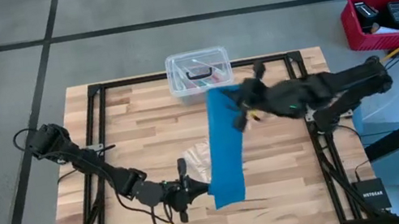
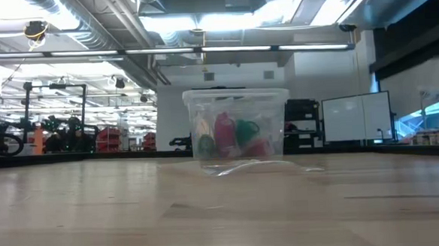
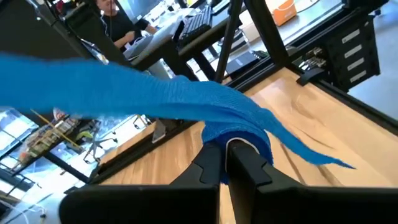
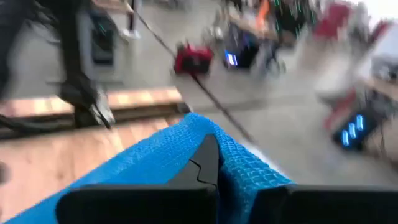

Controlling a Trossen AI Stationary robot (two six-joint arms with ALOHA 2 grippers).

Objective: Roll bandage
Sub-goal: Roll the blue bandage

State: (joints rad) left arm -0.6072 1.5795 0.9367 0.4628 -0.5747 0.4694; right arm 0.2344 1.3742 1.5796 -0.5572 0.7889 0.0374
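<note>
Stretched in the air above the wooden table (image 1: pixel 138 139): the blue bandage (image 1: pixel 223 145), running as a flat band from the middle of the table, near the clear lidded box (image 1: pixel 198 71), down toward the near edge. Held at both ends. At the far end, pinched by the right gripper (image 1: pixel 242 112), jaws closed tight on the fabric, which folds over the dark fingers (image 4: pixel 208 163) in the right wrist view. At the near end, clamped by the left gripper (image 1: pixel 196 187), jaws also closed on the bandage, with the fabric wrapped in a small loop around the fingertips (image 3: pixel 239 158). Beside the band, flat on the wood: a small clear plastic bag (image 1: pixel 195 158). In the low view, only the box with coloured items inside and the plastic bag in front of it, no arms.
</note>
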